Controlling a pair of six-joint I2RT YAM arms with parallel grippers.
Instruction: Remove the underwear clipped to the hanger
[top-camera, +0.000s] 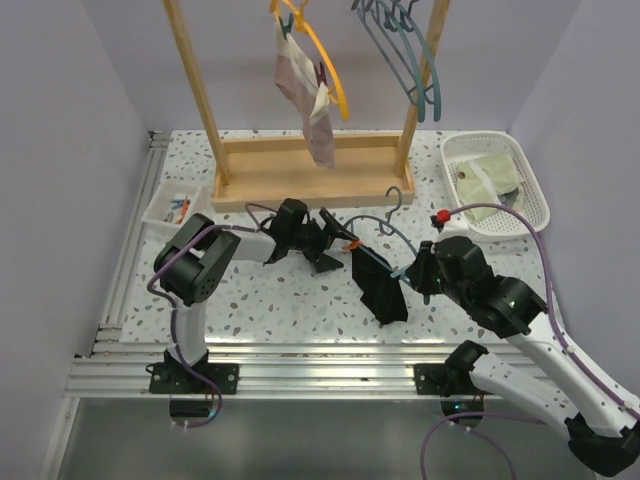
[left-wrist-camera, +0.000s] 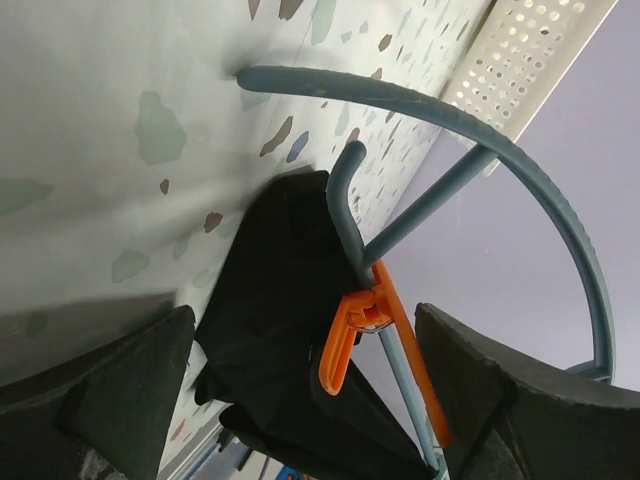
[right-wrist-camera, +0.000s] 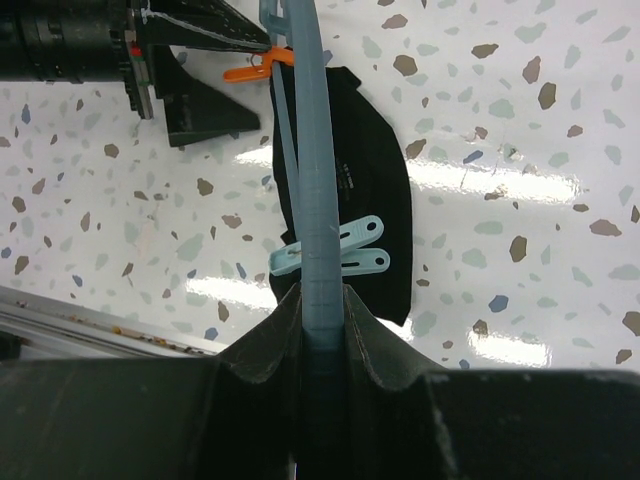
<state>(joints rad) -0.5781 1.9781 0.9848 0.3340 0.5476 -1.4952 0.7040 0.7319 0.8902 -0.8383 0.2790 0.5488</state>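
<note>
The black underwear (top-camera: 381, 287) hangs over the table, clipped to a blue hanger (top-camera: 385, 225) by an orange clip (top-camera: 352, 243) and a light blue clip (right-wrist-camera: 335, 258). My left gripper (top-camera: 333, 248) is open, its jaws on either side of the orange clip (left-wrist-camera: 362, 335) without touching it; the black underwear (left-wrist-camera: 275, 330) sits just behind. My right gripper (right-wrist-camera: 322, 300) is shut on the blue hanger's bar (right-wrist-camera: 315, 150), just below the light blue clip. The pink-mauve underwear (top-camera: 310, 95) hangs from a yellow hanger (top-camera: 330, 65) on the wooden rack.
A wooden rack (top-camera: 300, 175) stands at the back with several blue hangers (top-camera: 405, 45). A white basket (top-camera: 530, 190) holding a pale green cloth (top-camera: 490, 178) is at the back right. A small white tray (top-camera: 175, 207) sits at the left.
</note>
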